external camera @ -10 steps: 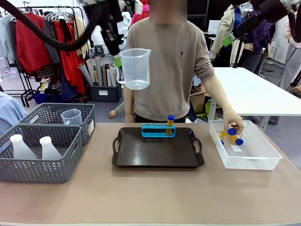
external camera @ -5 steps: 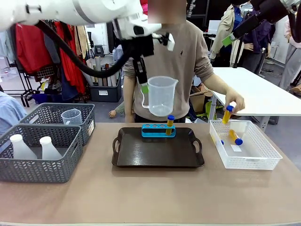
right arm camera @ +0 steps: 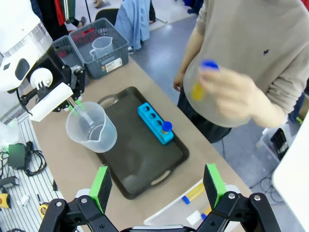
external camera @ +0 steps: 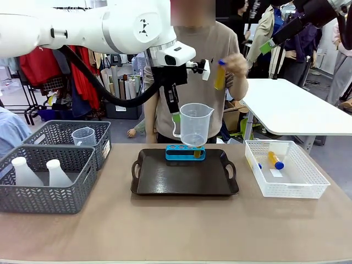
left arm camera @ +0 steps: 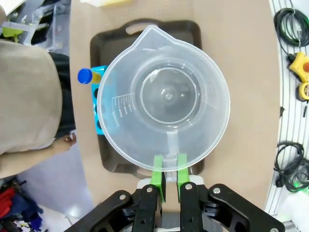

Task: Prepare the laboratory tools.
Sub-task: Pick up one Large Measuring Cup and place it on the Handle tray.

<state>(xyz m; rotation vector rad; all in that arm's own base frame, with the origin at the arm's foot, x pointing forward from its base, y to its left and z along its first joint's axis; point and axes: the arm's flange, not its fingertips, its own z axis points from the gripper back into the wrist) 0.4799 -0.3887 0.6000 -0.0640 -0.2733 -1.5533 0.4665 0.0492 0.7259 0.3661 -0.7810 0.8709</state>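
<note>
My left gripper (left arm camera: 169, 170) is shut on the handle of the clear measuring jug (external camera: 196, 124), which hangs upright just above the blue rack (external camera: 181, 152). The rack stands at the far side of the dark tray (external camera: 184, 181). One amber tube with a blue cap (right arm camera: 166, 127) stands in the rack's end hole. The person's hand holds another amber tube (external camera: 220, 75) at chest height. More tubes (external camera: 275, 160) lie in the white basket (external camera: 291, 190). My right gripper (right arm camera: 157, 186) is open, high above the table. Two white flasks (external camera: 25, 170) stand in the near grey basket.
Two grey mesh baskets (external camera: 55, 198) stand at the table's left; the far one holds a second small jug (external camera: 83, 136). The person stands at the table's far edge behind the tray. Bare tabletop (external camera: 176, 231) lies in front of the tray.
My left arm has carried the jug right and down, from high at the left to just above the rack. The person has lifted a tube out of the white basket to chest height.
</note>
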